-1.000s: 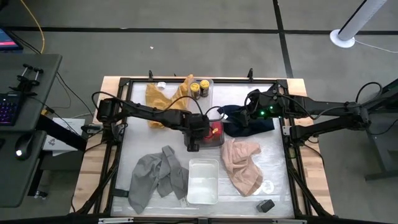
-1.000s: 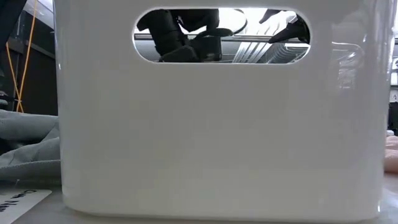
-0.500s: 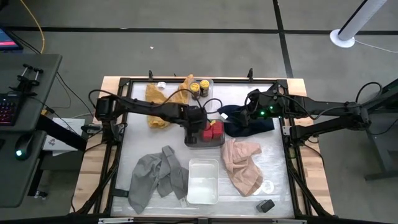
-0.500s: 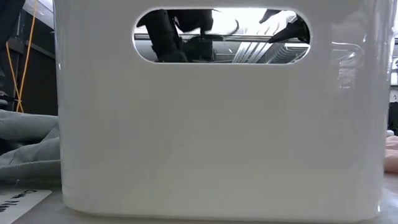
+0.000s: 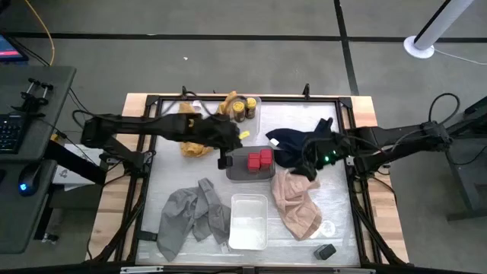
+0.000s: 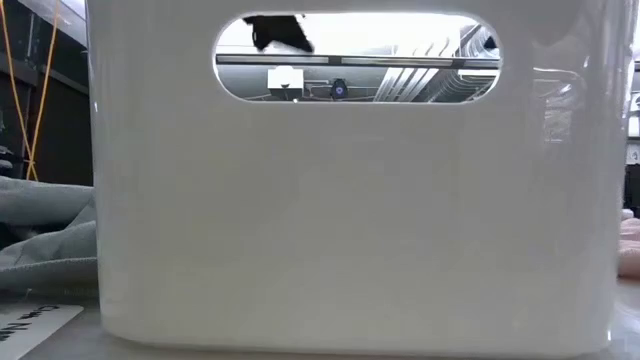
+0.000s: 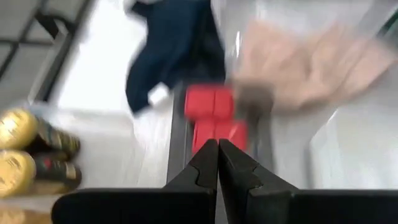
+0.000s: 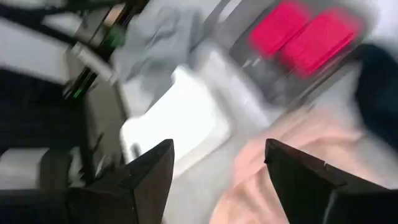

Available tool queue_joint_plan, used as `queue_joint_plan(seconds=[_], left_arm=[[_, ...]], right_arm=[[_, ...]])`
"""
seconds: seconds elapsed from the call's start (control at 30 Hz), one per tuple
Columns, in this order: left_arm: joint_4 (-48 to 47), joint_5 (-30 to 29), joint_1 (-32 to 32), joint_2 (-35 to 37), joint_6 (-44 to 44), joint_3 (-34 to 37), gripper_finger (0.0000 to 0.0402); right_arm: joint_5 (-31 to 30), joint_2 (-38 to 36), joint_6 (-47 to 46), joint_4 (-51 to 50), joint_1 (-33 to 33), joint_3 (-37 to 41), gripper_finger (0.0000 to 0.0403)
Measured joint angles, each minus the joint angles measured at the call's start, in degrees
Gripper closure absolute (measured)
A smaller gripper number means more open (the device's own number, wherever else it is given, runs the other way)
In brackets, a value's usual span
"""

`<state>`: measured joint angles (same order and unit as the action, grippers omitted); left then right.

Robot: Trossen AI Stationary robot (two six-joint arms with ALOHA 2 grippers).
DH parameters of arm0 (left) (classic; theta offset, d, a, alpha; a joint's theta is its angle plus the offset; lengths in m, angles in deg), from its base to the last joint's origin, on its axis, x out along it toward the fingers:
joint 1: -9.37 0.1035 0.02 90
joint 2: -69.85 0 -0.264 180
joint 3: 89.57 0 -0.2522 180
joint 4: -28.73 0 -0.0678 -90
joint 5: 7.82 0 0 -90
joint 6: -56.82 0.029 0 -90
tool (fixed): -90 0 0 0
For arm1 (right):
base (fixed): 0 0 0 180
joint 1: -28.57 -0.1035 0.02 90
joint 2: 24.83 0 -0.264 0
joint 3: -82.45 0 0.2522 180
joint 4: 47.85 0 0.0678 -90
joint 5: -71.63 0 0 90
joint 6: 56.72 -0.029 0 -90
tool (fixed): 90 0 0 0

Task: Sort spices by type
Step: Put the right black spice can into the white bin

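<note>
The two red tins [image 5: 259, 159] sit side by side in the grey tray [image 5: 237, 173] at the middle of the table, touching each other. The two jars with yellow lids [image 5: 243, 108] stand together in the clear tray [image 5: 256, 114] at the far edge, next to the yellow cloth [image 5: 196, 129]. One flat black tin [image 5: 325, 250] lies alone near the front right corner, just past the pink cloth [image 5: 295, 199]; the second black tin does not show in any view. An empty white bin [image 5: 248, 221] stands in front of the grey tray, with the grey cloth [image 5: 190, 217] beside it.

The left gripper [image 7: 217, 148] hangs just to the left of the grey tray, its fingers pressed together and holding nothing. The right gripper [image 8: 217, 155] hovers over the seam between the navy cloth [image 5: 300, 146] and the pink cloth, spread wide and empty.

The reds and the jars look sorted, so the black tins seem to be what is left. The right arm is nearer the visible one. To take it cleanly, it should come straight down with the fingers across the tin's short sides, low enough to catch the thin edge, and stay clear of the pink cloth. The missing tin may lie under a cloth, so lifting the navy one is worth a try.
</note>
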<state>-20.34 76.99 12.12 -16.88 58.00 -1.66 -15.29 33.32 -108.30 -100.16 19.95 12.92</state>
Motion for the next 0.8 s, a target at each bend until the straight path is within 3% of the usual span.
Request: queue_joint_plan(seconds=[0.37, 0.57, 0.8], left_arm=[[15.0, -1.1, -1.1, 8.6, -4.8, 0.0, 0.0401], [14.6, -5.8, -0.1, 9.1, -5.1, 0.0, 0.0401], [11.8, -6.4, -0.1, 9.1, -5.5, 0.0, 0.0401]], right_arm=[[1.5, 1.1, -16.8, -2.3, -19.7, 0.0, 0.0155], [9.2, 8.5, -21.1, -3.8, -28.3, 0.0, 0.0155], [12.5, 18.9, -20.2, -6.1, -37.1, -2.2, 0.0155]])
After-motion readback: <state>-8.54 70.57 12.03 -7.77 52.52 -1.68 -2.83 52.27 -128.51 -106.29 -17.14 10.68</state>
